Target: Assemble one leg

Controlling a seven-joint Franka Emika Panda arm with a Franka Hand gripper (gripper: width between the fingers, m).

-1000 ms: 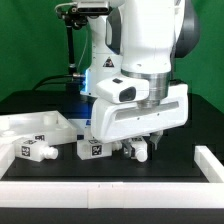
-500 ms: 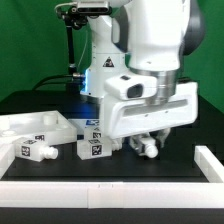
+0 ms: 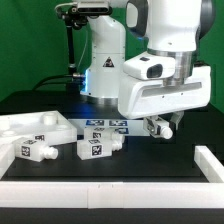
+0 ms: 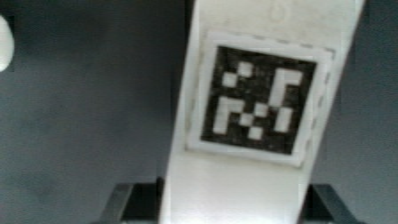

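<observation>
**Exterior view: the leg has left the table and hangs in the gripper**

One second ago the gripper [image 3: 159, 127] was low, in front of the marker board [image 3: 104, 125], with its fingertips down at the table around the leg [image 3: 167, 128]. Now the arm has risen and moved toward the exterior view's right. The leg is in the air beyond the right end of the marker board and touches nothing below it. In my judgement the pick-up step is finished, and the leg must now be carried to the tabletop [image 3: 30, 126], which lies on the far side of the marker board, at the exterior view's left.

In the wrist view the dark fingers [image 4: 139, 198] stand on both sides of the white body, so the jaws pinch the leg and are not spread wide.

Two loose legs lie just in front of the marker board. A third loose leg [image 3: 35, 150] lies further from it, beside the tabletop.

There are no brand names or words that I can read. The held leg shows a square black-and-white tag [image 4: 263, 95], and similar tags sit on the marker board and on all three loose legs.
</observation>
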